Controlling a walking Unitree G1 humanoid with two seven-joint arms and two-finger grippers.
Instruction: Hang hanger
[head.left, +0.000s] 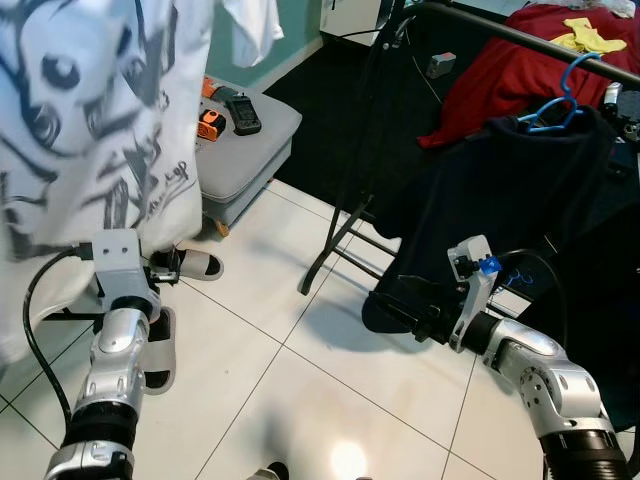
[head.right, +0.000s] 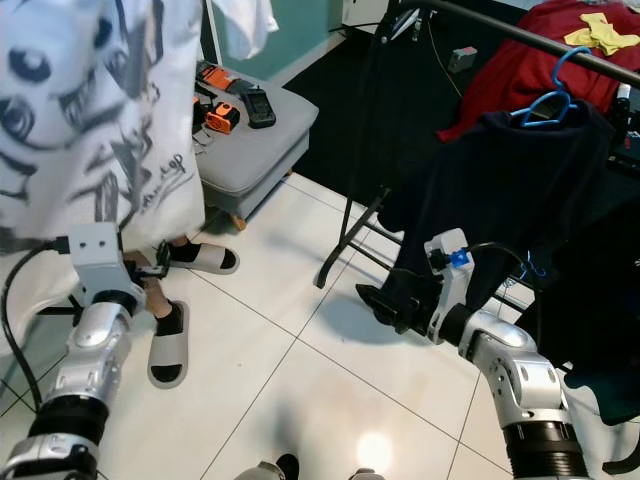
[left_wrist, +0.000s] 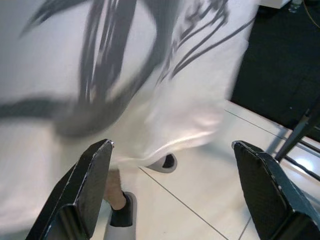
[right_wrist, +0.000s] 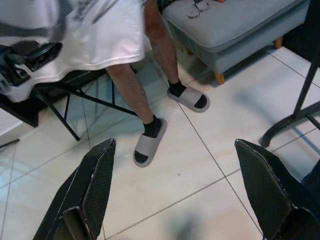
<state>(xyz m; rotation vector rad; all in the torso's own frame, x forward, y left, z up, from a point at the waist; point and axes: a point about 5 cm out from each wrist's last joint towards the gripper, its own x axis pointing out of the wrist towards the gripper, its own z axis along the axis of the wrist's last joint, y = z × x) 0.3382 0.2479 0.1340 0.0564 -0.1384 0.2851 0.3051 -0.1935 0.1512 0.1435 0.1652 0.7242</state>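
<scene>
White tiled floor (head.left: 300, 380); grey ottoman (head.left: 245, 150) at 11 o'clock, blue hanger (head.left: 560, 105) on the black rail (head.left: 520, 38) at 2. Left gripper (left_wrist: 170, 195) and right gripper (right_wrist: 175, 195) both spread, empty.

Both silver arms are reaching forward at low height, bent at the elbow. The left arm (head.left: 105, 375) is rising almost straight ahead on the left side, its wrist block squared off at the top and a black cable looping off beside it. The left gripper (left_wrist: 175, 190) is showing two black fingers spread wide apart, with nothing between them. The right arm (head.left: 545, 375) is angling inward from the lower right, its forearm pointing toward the middle. The right gripper (right_wrist: 175, 190) is likewise splayed wide and gripping nothing, though in the head views its fingertips are hard to separate from the dark background.
</scene>
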